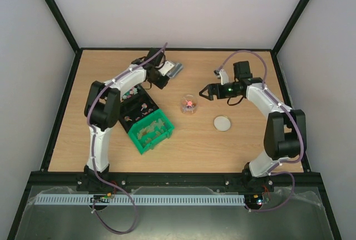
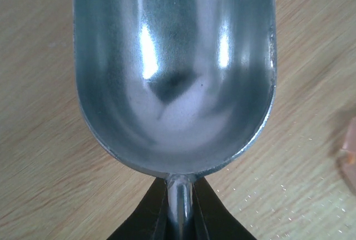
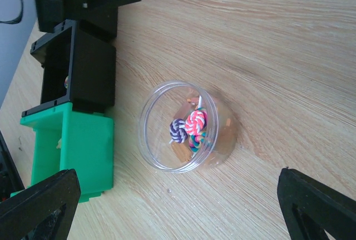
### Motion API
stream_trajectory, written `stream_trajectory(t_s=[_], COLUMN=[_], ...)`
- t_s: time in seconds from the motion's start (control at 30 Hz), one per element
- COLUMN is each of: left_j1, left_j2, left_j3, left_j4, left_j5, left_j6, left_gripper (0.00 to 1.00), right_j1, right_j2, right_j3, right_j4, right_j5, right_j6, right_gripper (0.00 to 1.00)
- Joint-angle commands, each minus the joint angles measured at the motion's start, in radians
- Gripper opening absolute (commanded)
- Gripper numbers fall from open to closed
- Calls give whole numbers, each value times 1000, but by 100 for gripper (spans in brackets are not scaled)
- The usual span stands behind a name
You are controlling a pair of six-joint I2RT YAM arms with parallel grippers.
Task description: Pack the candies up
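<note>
A small clear cup (image 1: 188, 105) stands mid-table and holds three swirl candies (image 3: 192, 128): purple, pink and multicoloured. More candies lie in two bins: pale ones in the green bin (image 1: 150, 132), colourful ones in the black bin (image 1: 135, 102). My left gripper (image 1: 161, 78) is shut on the handle of a metal scoop (image 2: 175, 73), low over the bare wood at the back left; the scoop's bowl is empty. My right gripper (image 1: 203, 91) hangs open just right of the cup. In the right wrist view its fingertips (image 3: 39, 206) stand wide apart, with the cup ahead of them.
A round white lid (image 1: 222, 123) lies flat on the table, right of the cup and near the right arm. The black bin (image 3: 83, 67) and green bin (image 3: 69, 145) sit joined, left of the cup. A pinkish blur (image 2: 350, 145) touches the left wrist view's right edge.
</note>
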Motion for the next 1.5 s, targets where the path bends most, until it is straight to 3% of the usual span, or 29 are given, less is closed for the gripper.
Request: stream_trajectory(t_s=[0.0, 0.3, 0.63, 0.77, 0.9, 1.03, 1.23, 1.47], left_j1=[-4, -6, -7, -3, -1, 0, 0, -2], left_j2=[43, 120, 117, 87, 17, -94, -288, -433], left_j3=[47, 62, 32, 34, 44, 26, -62, -90], left_j4=[16, 15, 12, 0, -17, -13, 62, 46], left_j5=[-14, -19, -13, 12, 49, 62, 21, -7], left_j6=[-11, -15, 2, 1, 2, 13, 44, -23], left_gripper=[6, 9, 25, 36, 59, 98, 99, 99], right_j1=[6, 4, -36, -84, -139, -158, -126, -43], right_j2=[28, 44, 43, 28, 26, 23, 13, 29], right_j3=[3, 8, 58, 81, 83, 36, -58, -160], right_j4=[-19, -27, -148, -237, -320, -334, -273, -175], right_j5=[-11, 11, 33, 73, 176, 353, 558, 723], right_j6=[-15, -23, -95, -165, -271, -338, -309, -278], right_gripper=[99, 99, 99, 99, 99, 90, 66, 50])
